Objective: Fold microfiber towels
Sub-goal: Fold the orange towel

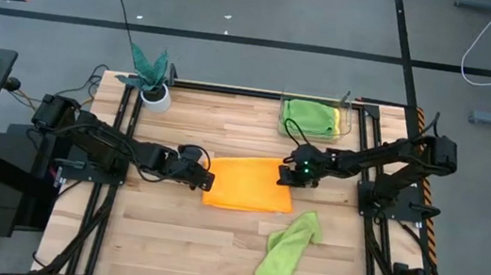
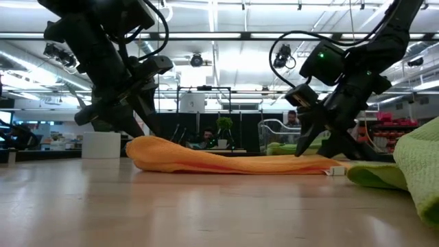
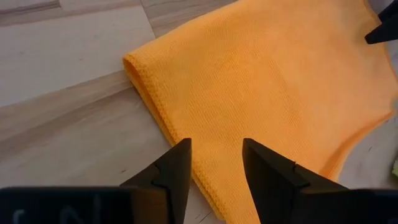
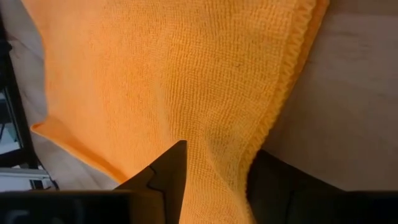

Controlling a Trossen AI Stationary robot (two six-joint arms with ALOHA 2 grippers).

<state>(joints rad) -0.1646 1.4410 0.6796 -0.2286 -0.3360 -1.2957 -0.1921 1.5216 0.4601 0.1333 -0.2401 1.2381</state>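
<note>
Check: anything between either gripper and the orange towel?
Nothing visible. The left gripper is at the left edge of the orange towel, fingers open over its hem. The right gripper is at the right edge, with cloth between its fingers. The crumpled green towel lies apart, nearer the front.

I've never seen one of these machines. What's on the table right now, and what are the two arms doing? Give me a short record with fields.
Centre: orange fuzzy microfiber towel, folded over, lying on the wooden table
Front right: lime green towel, crumpled
Back right: clear bin holding folded green and yellow towels
Back left: teal plant in white pot
Left gripper: open, at the orange towel's left edge
Right gripper: at its right edge, fabric between its fingers
</note>
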